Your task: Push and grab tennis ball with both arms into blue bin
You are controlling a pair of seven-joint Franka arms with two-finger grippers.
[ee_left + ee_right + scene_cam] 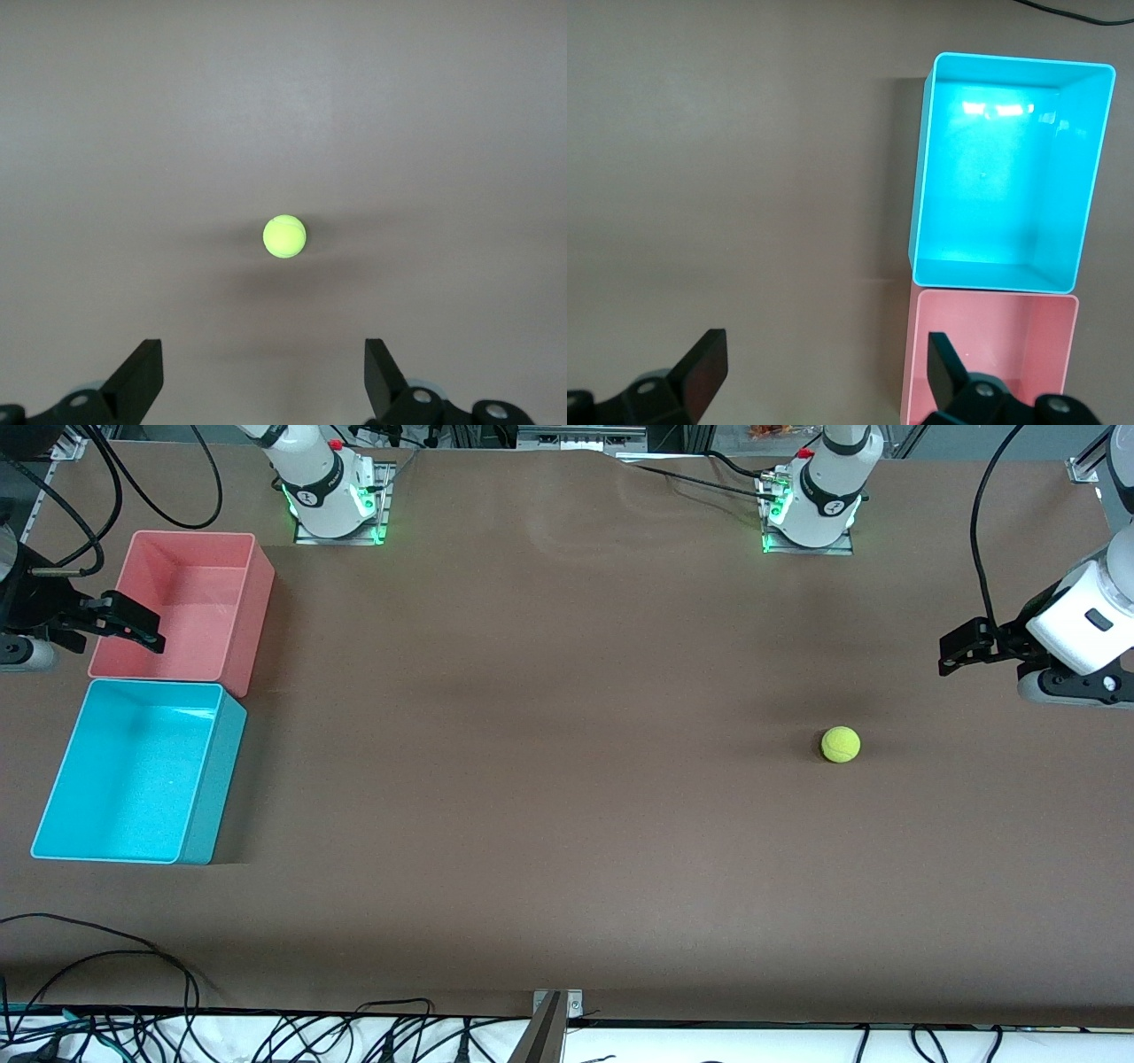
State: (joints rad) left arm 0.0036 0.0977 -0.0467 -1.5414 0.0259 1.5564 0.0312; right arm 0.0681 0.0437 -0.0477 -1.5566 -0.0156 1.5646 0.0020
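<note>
The yellow-green tennis ball (840, 744) lies on the brown table toward the left arm's end, and in the left wrist view the tennis ball (284, 236) is small and well apart from the fingers. My left gripper (948, 654) (263, 347) hangs open above the table beside the ball, holding nothing. The blue bin (213, 784) (1010, 177) stands empty at the right arm's end. Over the pink bin's edge, my right gripper (152, 634) (826, 339) is open and empty too.
A pink bin (252, 615) (992, 354) touches the blue bin, farther from the front camera. The wide brown table (549, 762) stretches between the ball and the bins. Both arm bases (332, 496) stand along the table's back edge. Cables (266, 1036) lie past its front edge.
</note>
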